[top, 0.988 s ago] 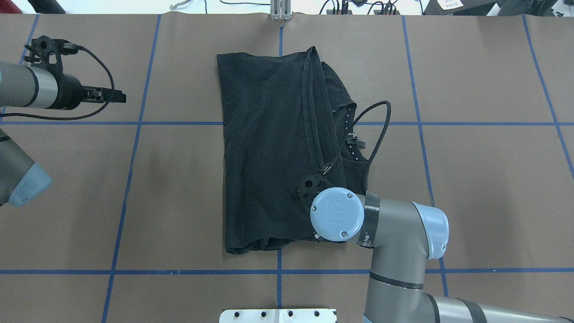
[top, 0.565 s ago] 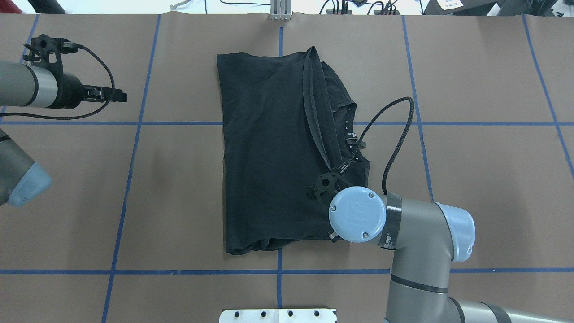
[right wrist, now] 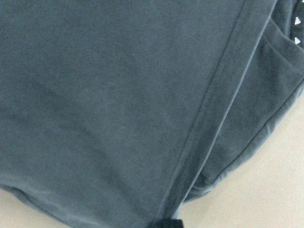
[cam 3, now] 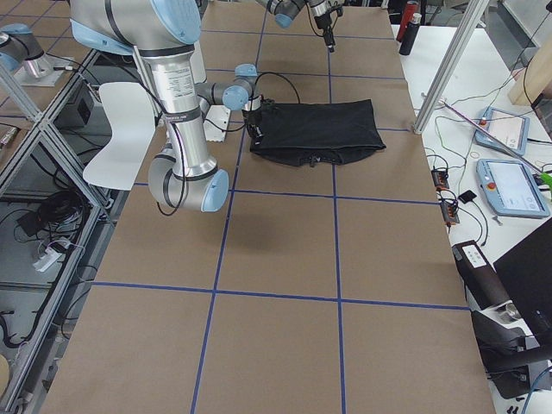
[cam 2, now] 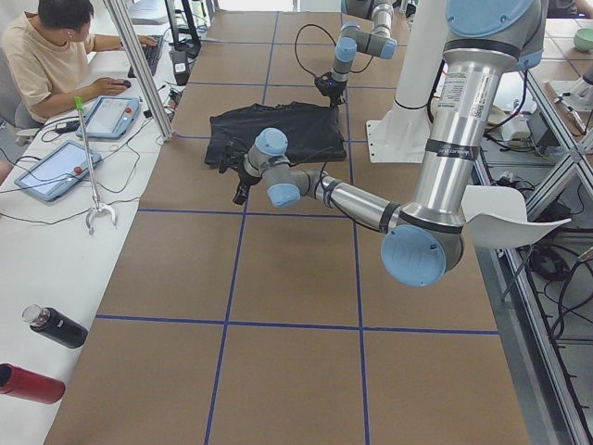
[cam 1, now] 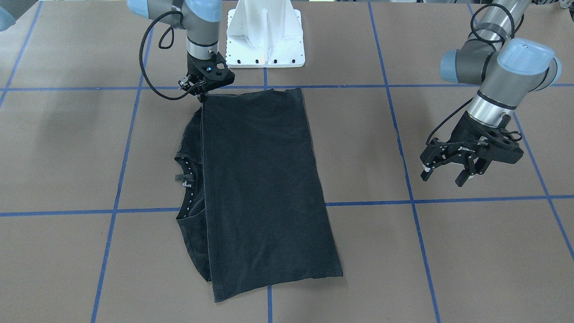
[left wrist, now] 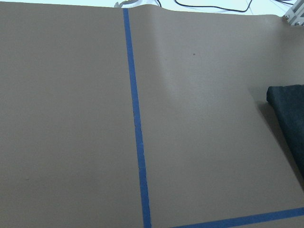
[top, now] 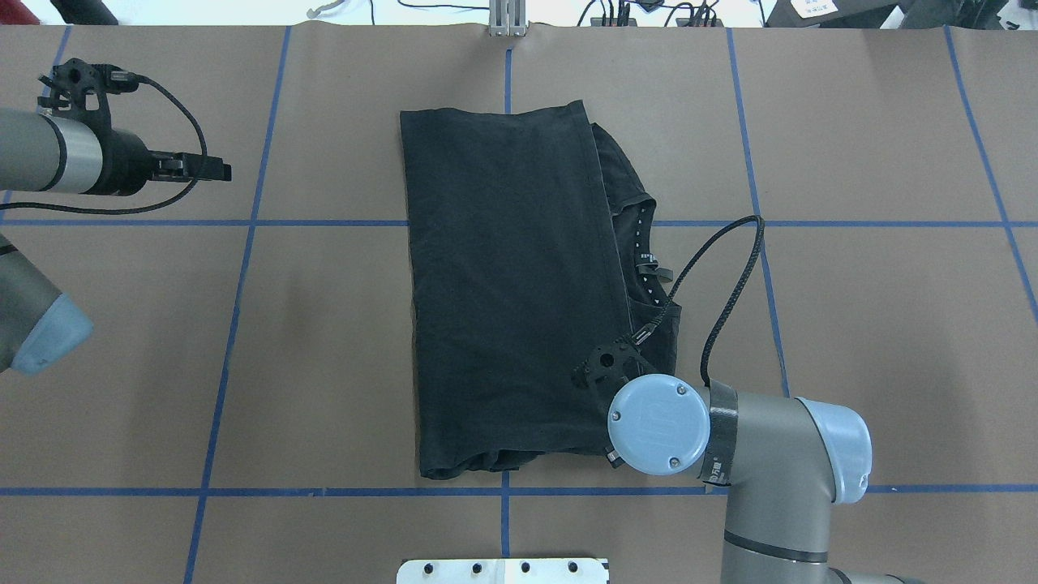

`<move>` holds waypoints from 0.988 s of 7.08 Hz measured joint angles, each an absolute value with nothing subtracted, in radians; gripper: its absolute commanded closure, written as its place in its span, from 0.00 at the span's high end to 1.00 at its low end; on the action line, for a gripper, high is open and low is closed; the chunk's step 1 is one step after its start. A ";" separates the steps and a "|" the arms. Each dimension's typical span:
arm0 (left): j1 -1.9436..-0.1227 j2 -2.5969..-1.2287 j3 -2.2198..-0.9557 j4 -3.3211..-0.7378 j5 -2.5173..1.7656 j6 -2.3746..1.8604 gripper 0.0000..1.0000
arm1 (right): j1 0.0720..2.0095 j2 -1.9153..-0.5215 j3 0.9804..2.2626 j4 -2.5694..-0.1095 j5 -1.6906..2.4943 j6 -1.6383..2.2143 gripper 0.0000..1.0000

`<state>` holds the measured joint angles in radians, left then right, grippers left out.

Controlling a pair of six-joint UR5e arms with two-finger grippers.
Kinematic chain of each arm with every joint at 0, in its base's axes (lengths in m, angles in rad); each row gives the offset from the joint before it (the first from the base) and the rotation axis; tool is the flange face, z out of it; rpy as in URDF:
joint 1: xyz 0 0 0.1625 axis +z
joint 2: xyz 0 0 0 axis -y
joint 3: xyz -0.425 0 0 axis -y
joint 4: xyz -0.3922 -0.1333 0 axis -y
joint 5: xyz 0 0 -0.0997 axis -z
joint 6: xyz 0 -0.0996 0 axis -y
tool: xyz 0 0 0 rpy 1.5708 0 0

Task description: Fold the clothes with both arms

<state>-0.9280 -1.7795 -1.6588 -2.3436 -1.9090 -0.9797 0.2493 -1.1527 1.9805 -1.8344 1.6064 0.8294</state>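
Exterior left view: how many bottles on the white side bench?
2. A black cylindrical bottle lies at the lower left; a red cylindrical bottle lies just below it, cut by the frame edge.

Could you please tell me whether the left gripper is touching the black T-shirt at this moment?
No, the left gripper hangs over bare brown table, well apart from the T-shirt.

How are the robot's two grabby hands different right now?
The left gripper hangs over bare table, far from the T-shirt; the right gripper sits at the T-shirt's corner near the robot's base. The left gripper's fingers are spread and empty; the right gripper's look pinched on the cloth. Both are black and two-fingered.
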 measured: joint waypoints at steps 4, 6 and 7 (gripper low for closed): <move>-0.928 -1.779 -1.665 -2.342 -1.908 -0.993 0.98 | 0.274 -1.151 1.980 -1.777 1.612 1.132 0.81; -0.927 -1.780 -1.665 -2.342 -1.908 -0.994 0.98 | 0.282 -1.159 1.975 -1.692 1.611 1.511 0.78; -0.927 -1.781 -1.665 -2.342 -1.908 -0.994 0.98 | 0.283 -1.174 1.973 -1.655 1.608 1.698 0.77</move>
